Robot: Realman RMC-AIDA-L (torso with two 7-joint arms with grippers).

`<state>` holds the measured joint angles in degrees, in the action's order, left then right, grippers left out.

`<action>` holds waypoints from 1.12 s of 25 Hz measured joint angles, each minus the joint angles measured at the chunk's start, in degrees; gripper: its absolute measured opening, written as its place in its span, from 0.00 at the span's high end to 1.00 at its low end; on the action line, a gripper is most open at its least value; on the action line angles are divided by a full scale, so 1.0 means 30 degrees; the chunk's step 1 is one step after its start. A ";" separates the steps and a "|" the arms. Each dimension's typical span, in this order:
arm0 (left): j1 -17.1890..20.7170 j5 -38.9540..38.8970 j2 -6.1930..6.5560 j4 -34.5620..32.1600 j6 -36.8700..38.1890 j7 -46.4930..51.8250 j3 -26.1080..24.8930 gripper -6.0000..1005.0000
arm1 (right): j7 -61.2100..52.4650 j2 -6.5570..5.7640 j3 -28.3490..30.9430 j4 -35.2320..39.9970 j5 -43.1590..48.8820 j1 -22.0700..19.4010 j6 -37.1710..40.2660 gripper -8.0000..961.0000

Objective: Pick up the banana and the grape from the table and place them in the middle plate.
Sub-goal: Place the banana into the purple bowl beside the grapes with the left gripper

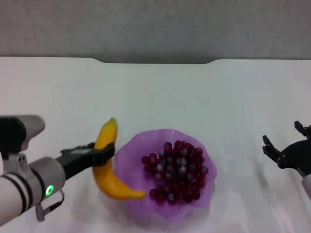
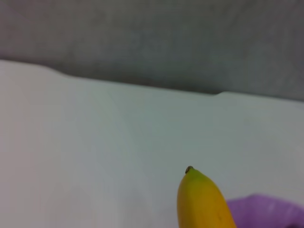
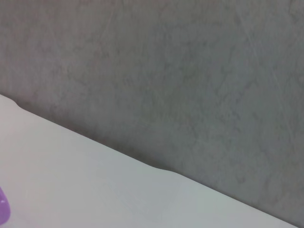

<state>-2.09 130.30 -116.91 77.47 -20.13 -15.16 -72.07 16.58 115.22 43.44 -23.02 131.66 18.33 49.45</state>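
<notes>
The yellow banana (image 1: 110,180) is beside the left rim of the purple middle plate (image 1: 130,151), and its lower end overlaps that rim. My left gripper (image 1: 103,154) is shut on the banana's middle, reaching in from the left. The dark red grape (image 1: 177,170) bunch lies inside the plate. In the left wrist view the banana's tip (image 2: 201,199) points up, with a bit of the plate (image 2: 268,208) beside it. My right gripper (image 1: 284,141) hovers at the table's right side, open and holding nothing. A sliver of the plate (image 3: 2,211) shows in the right wrist view.
The white table (image 1: 194,97) runs back to a notched far edge against a grey wall (image 1: 155,24). Nothing else stands on it.
</notes>
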 joint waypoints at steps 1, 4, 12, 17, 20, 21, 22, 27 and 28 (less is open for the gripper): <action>-0.0049 -0.0424 0.0001 0.0260 -0.0074 -0.0281 0.0007 0.48 | 0.0008 -0.0001 -0.0001 0.0001 -0.0001 0.0001 -0.0009 0.06; -0.0046 -0.1892 0.0001 0.0784 -0.0163 -0.1276 0.0136 0.48 | 0.0019 -0.0001 -0.0001 0.0000 -0.0001 0.0006 0.0011 0.06; -0.0598 -0.5395 -0.0108 -0.0245 0.1028 -0.4833 0.2027 0.47 | 0.0033 -0.0001 0.0073 -0.0094 0.0075 0.0039 0.0040 0.06; -0.2166 -0.6518 -0.0158 -0.2383 0.3271 -0.5328 0.3446 0.47 | 0.0039 -0.0001 0.0079 -0.0129 0.0075 0.0102 0.0045 0.06; -0.2852 -0.7253 -0.0178 -0.3513 0.4410 -0.5335 0.3655 0.46 | 0.0039 0.0000 -0.0053 -0.0166 0.0100 0.0202 0.0148 0.06; -0.3007 -0.7408 -0.0183 -0.3752 0.4763 -0.5338 0.3727 0.46 | 0.0039 0.0003 -0.0081 -0.0168 0.0108 0.0216 0.0190 0.06; -0.3126 -0.7521 -0.0190 -0.3961 0.5040 -0.5321 0.3860 0.46 | 0.0036 0.0009 -0.0094 -0.0171 0.0115 0.0222 0.0229 0.06; -0.3718 -0.7673 -0.0204 -0.4718 0.5936 -0.5279 0.4728 0.46 | -0.0038 0.0024 -0.0119 -0.0189 0.0130 0.0223 0.0241 0.06; -0.3807 -0.7674 -0.0202 -0.4793 0.5965 -0.5244 0.4832 0.46 | -0.0038 0.0026 -0.0127 -0.0194 0.0136 0.0223 0.0242 0.06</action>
<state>-13.51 107.28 -117.52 63.09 -2.23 -30.89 -57.58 16.46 115.30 43.06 -23.61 132.07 18.99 50.18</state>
